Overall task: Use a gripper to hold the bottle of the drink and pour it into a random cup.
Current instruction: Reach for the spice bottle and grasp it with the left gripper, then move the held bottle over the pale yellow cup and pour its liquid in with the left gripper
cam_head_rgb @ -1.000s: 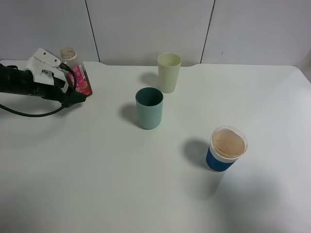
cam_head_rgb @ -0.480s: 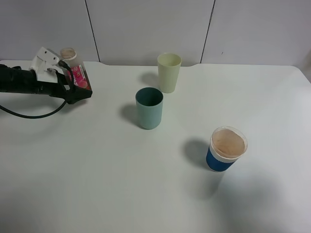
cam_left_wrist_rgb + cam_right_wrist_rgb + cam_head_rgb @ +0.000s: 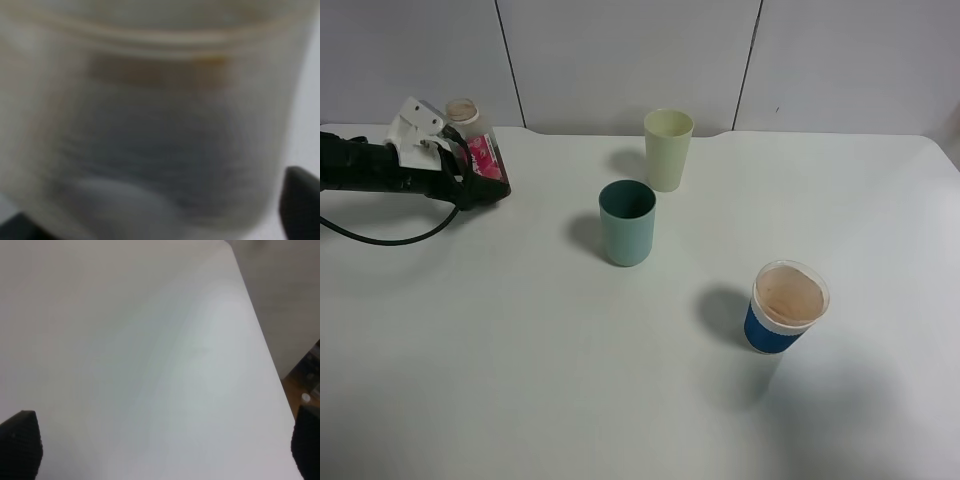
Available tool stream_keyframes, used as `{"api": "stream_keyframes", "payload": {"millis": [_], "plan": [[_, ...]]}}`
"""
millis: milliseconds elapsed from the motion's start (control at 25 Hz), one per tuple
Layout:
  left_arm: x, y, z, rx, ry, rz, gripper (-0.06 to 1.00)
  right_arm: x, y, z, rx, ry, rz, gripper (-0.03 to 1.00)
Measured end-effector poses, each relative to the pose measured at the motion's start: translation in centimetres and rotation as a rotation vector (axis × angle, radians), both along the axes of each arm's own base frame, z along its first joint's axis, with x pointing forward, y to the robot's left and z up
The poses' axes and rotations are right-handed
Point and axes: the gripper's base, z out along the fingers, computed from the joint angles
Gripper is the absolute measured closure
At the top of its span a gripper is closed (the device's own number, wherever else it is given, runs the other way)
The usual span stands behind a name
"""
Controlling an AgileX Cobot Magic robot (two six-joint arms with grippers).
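Observation:
The bottle (image 3: 481, 152), small and clear with a pink label, stands upright at the table's far left. My left gripper (image 3: 480, 176) reaches in from the left with its jaws on either side of the bottle's lower body. In the left wrist view the blurred bottle (image 3: 150, 120) fills the picture, and the dark fingertips (image 3: 302, 200) sit wide apart at its sides. The pale yellow-green cup (image 3: 667, 150) stands upright at the back centre, apart from the bottle. My right gripper (image 3: 160, 450) is open over bare table and does not show in the exterior view.
A teal-green tumbler (image 3: 627, 222) stands in front of the pale cup. A blue cup with a white rim (image 3: 788, 306) holding brownish liquid stands at the front right. The table's right edge (image 3: 272, 365) shows in the right wrist view.
My left gripper has moved a little forward around the bottle, which now sits deeper between the jaws. The cups have not moved.

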Motion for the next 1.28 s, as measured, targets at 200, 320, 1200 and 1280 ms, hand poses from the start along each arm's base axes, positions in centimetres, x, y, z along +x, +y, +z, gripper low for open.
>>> {"api": "stream_keyframes", "payload": {"millis": [200,320,1200,1280], "plan": [[0.0,-0.1,0.1,-0.011,-0.009,-0.011,0.53,0.0,0.0,0.0,0.0,0.0,0.0,-0.02],[0.2,-0.1,0.3,-0.009,-0.018,-0.015,0.61,0.0,0.0,0.0,0.0,0.0,0.0,-0.02],[0.0,-1.6,4.1,0.0,0.02,0.031,0.61,0.0,0.0,0.0,0.0,0.0,0.0,-0.02],[-0.1,-2.1,5.3,0.018,0.015,0.046,0.61,0.0,0.0,0.0,0.0,0.0,0.0,-0.02]]}}
